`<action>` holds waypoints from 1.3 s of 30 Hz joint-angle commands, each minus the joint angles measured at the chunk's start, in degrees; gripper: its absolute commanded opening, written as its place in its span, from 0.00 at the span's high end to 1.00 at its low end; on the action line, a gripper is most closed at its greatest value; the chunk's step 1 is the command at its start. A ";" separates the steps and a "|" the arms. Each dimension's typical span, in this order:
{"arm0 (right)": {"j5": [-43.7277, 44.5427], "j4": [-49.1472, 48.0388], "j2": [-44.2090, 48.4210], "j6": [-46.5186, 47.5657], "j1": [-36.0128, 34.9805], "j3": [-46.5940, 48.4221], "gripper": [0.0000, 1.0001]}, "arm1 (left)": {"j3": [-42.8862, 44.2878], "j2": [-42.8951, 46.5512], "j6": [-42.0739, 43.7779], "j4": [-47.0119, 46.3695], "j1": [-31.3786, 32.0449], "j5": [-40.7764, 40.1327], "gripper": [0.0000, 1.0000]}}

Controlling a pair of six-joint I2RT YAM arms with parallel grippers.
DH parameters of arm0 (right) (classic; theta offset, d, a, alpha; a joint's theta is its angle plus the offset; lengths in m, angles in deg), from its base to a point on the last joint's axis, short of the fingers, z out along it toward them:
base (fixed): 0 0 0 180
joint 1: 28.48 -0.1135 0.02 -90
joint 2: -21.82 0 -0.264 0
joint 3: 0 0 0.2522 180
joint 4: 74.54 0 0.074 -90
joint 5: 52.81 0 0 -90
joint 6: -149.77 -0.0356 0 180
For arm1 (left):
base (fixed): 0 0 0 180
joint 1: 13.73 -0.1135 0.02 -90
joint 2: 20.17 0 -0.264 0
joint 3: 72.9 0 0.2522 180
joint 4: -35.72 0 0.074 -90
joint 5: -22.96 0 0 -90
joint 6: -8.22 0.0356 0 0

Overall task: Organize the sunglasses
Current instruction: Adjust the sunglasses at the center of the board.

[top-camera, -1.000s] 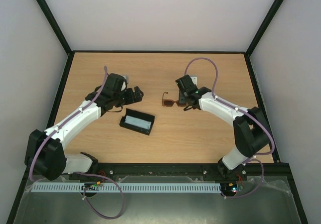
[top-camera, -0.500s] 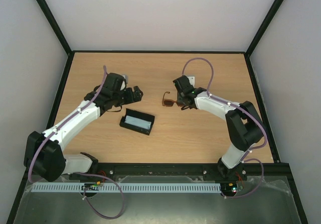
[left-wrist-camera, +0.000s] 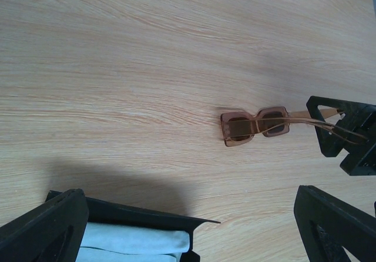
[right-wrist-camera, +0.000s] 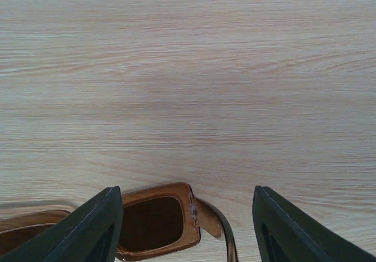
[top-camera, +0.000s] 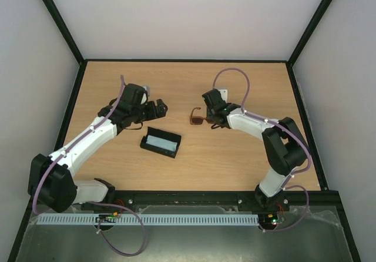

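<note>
Wooden table (top-camera: 194, 86): sunglasses (top-camera: 198, 119) lie right of the open case (top-camera: 160, 142), seemingly awaiting a grasp.
Right gripper (right-wrist-camera: 187, 197) straddles their hinge end, jaws apart and holding nothing. Left gripper (top-camera: 160, 109), beyond the case, gapes empty. Next, probably: pinch gently and carry them caseward.

One sunglasses (top-camera: 198, 119) pair; one case (left-wrist-camera: 138, 214); one blue cloth (left-wrist-camera: 135, 243); two hands: left hand (top-camera: 161, 110), right hand (top-camera: 208, 121).

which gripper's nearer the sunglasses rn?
Right. The right gripper straddles one end of the sunglasses, jaws open; the left gripper hangs open across bare table to their left.
</note>
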 commanded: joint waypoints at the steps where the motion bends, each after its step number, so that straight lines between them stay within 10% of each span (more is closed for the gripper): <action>1: 0.56 -1.02 1.54 0.53 -0.03 -3.80 0.38 | 1.21 0.12 0.62 0.53 -0.31 -0.24 0.01; 14: -1.93 -11.14 11.00 1.42 -0.03 -13.79 0.20 | 0.31 -0.44 0.47 -0.30 -0.31 0.01 0.01; 20: -2.44 -9.51 8.17 2.77 -0.03 -10.63 0.37 | -0.59 -0.37 0.21 -1.15 -0.31 0.47 0.01; 39: -8.81 -11.33 8.68 3.41 -0.03 -11.60 0.30 | -2.71 0.78 0.63 -1.65 -0.32 0.01 0.01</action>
